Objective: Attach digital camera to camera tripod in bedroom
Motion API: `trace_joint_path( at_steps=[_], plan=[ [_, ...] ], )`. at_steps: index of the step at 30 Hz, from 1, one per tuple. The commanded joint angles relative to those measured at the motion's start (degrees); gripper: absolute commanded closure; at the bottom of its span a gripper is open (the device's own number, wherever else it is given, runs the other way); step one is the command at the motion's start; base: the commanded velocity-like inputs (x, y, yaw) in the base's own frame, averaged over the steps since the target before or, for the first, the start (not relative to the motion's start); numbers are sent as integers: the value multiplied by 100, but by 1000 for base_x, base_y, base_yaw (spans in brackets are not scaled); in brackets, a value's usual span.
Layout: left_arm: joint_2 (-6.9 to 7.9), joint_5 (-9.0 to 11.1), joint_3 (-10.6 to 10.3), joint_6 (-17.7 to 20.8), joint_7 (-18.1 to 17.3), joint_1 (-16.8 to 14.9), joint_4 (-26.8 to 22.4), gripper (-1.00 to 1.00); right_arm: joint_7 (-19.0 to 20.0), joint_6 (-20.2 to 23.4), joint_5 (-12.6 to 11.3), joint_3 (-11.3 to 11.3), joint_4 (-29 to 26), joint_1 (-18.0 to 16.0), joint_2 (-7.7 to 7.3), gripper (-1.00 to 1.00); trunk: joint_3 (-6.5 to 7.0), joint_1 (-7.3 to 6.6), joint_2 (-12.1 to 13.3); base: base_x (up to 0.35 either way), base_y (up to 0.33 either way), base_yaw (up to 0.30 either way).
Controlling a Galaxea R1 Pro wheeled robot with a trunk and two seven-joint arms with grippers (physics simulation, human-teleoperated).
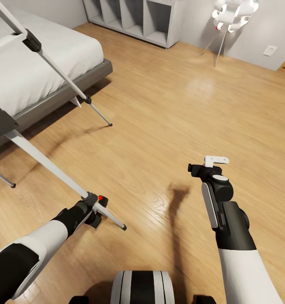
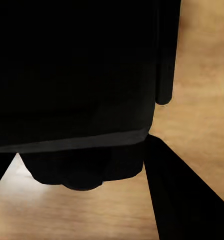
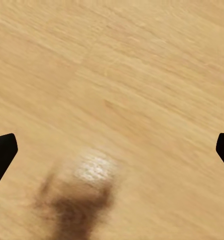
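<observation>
I can read no text, label, brand, number or sign in any view. The digital camera (image 1: 99, 202) at my left gripper (image 1: 93, 210) shows just a plain red button beside the camera tripod (image 1: 45, 162) leg, no lettering. The wall plate (image 1: 269, 50) near the floor lamp (image 1: 231, 17) is blank.

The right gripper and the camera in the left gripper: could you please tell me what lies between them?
Only bare wood floor, seen in the head view, separates the right gripper from the camera in the left gripper. A dark shadow falls across that stretch.
</observation>
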Motion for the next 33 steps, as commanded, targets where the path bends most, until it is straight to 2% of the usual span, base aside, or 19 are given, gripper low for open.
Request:
trace_joint_path(
  at_steps=[1, 2, 25, 33],
  plan=[
    [10, -18, -31, 23, -36, -2, -14, 100, -25, 30, -2, 5, -5, -3, 1, -100, 6, -1, -1, -7, 0, 0],
    [50, -19, -30, 23, -36, -2, -14, 100, -25, 30, -2, 5, -5, -3, 6, -100, 15, -1, -1, -261, 218, 0],
    [53, -18, -31, 23, -36, -2, -14, 100, -25, 30, -2, 5, -5, -3, 9, -100, 226, -1, -1, -224, 256, 0],
    [47, -18, -31, 23, -32, -2, -14, 100, -25, 37, -2, 5, -5, -3, 3, -100, 275, -1, -1, -31, 40, 0]
  ],
)
